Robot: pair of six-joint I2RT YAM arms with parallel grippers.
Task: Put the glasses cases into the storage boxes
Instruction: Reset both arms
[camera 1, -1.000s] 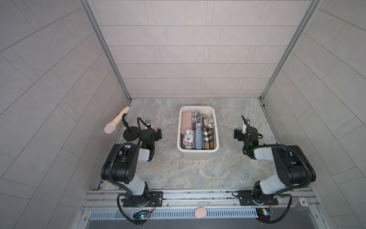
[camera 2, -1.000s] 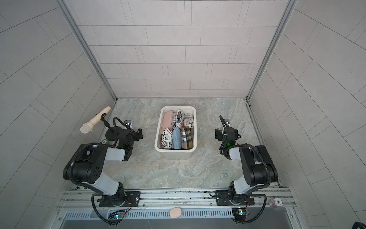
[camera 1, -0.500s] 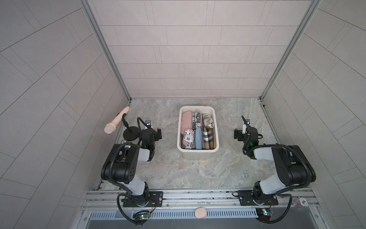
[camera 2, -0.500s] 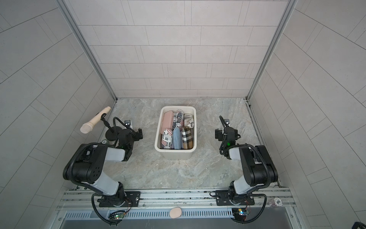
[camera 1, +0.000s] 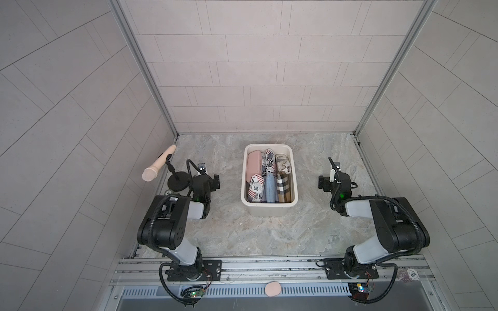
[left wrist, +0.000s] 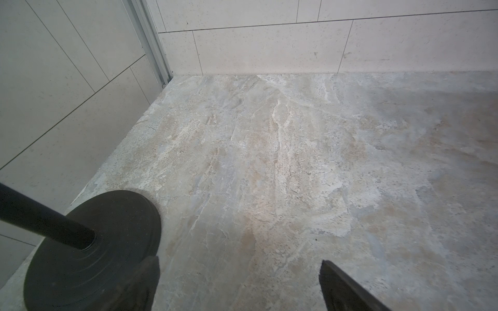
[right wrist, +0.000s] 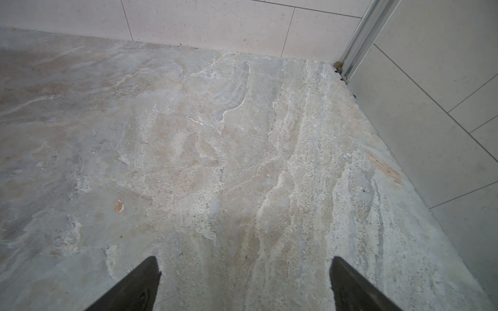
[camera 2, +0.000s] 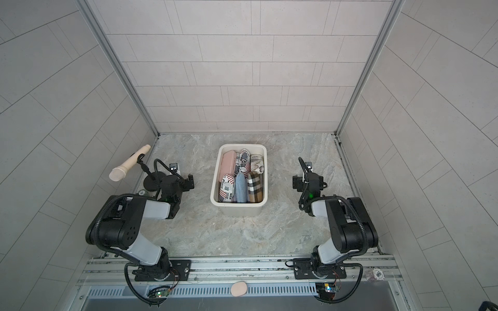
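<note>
Cream tub (camera 1: 269, 208): between left gripper (left wrist: 238, 262) and right gripper (right wrist: 244, 258), well apart from both; six glasses cases (camera 1: 270, 188) packed inside, likely finished.
Left gripper: spread, empty, beside microphone-stand base (left wrist: 107, 215).
Right gripper: spread, empty, over marble tabletop (right wrist: 242, 134).

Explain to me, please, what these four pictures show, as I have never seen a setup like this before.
This is a two-armed robot mounted at the front of a marble-patterned table, with tiled walls around it. Two pictures look down from overhead, side by side and nearly alike. The other two come from a camera on each wrist, looking forward over the table. In the middle stands a cream storage box with several glasses cases packed inside; I see none outside it. A microphone on a black stand sits near the left gripper. That and the right gripper are both open and hold nothing.
</note>
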